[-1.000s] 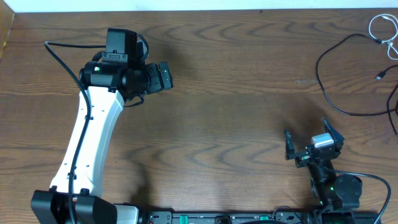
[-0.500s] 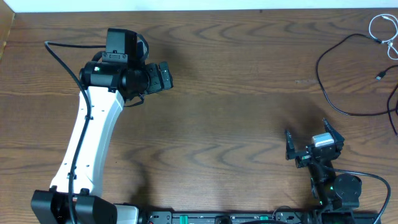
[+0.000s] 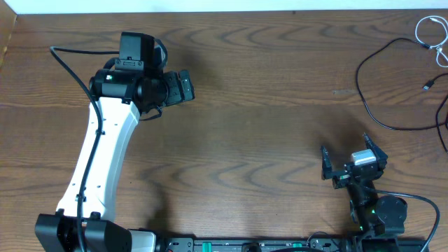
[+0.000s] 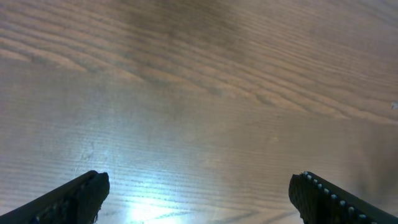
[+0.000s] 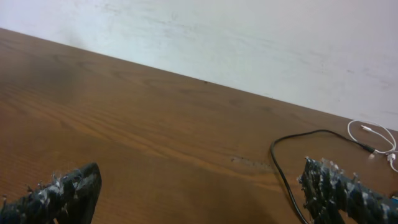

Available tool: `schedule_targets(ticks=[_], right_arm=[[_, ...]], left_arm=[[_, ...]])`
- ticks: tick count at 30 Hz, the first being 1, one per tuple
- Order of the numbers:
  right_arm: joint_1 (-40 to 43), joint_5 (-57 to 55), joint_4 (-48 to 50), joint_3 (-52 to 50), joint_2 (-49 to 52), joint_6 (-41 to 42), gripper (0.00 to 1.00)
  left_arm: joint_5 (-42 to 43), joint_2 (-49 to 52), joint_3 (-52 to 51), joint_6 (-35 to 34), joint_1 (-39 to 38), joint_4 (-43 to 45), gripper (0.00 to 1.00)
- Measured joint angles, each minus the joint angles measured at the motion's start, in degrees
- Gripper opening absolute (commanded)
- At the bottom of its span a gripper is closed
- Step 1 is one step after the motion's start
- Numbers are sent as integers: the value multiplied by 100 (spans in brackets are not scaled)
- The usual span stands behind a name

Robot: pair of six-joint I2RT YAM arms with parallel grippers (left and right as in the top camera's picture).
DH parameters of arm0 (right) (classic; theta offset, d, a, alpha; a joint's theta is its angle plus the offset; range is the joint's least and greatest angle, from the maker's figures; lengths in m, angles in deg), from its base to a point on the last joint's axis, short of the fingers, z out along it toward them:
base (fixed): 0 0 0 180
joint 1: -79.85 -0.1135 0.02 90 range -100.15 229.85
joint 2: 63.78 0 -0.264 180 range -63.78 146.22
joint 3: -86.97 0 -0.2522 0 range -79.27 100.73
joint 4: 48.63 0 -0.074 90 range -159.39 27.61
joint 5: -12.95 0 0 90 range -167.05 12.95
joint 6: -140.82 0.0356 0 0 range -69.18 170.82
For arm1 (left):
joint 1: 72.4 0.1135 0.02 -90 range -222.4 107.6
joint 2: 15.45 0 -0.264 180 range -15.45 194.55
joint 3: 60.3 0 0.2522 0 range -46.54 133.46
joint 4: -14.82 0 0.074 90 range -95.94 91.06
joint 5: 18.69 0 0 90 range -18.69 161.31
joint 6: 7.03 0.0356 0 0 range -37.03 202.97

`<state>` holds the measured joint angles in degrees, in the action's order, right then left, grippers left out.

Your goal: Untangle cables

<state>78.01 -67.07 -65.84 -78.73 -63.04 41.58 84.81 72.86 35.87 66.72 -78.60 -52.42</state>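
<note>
Both sets of jaws gape wide with nothing between them: left gripper (image 3: 183, 86) sits far left, right gripper (image 3: 348, 155) near right. Thin black cable (image 3: 358, 77) and thin white cable (image 3: 418, 29) lie at the far right, well apart from both grippers. You can't tell if they cross; they run out of frame. Risk: the cords lie flat, so your fingertips may scrape wood or miss. A hard tug could drag them off the right edge. Brown wood-grain table (image 3: 266, 140), plain white wall (image 5: 249, 43) behind.

Right claw (image 5: 199, 193) spread wide over wooden table (image 5: 137, 124). Black cable (image 5: 277, 158) curving near right finger; white cable (image 5: 373, 132) looped beyond, by pale wall (image 5: 217, 43).
</note>
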Motion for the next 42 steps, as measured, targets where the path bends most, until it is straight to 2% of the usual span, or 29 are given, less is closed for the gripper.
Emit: schedule_targets(ticks=[11,15,22,28,42], right_arm=[[0,0,2,0,0,0,99],[0,-2,0,0,0,0,99],[0,-46,-2,0,0,0,99],[0,-63,-9,0,0,0,99],[0,-63,-11,0,-2,0,99]], left_arm=[[-330,-15,-2,4,0,-4,98],[-560,-433,-415,22,0,643,98],[-726,-2380,-2199,435,0,2774,98],[-763,-4172,-3974,870,85,4271,98],[-774,-7263,-7486,1056,461,6524,98]])
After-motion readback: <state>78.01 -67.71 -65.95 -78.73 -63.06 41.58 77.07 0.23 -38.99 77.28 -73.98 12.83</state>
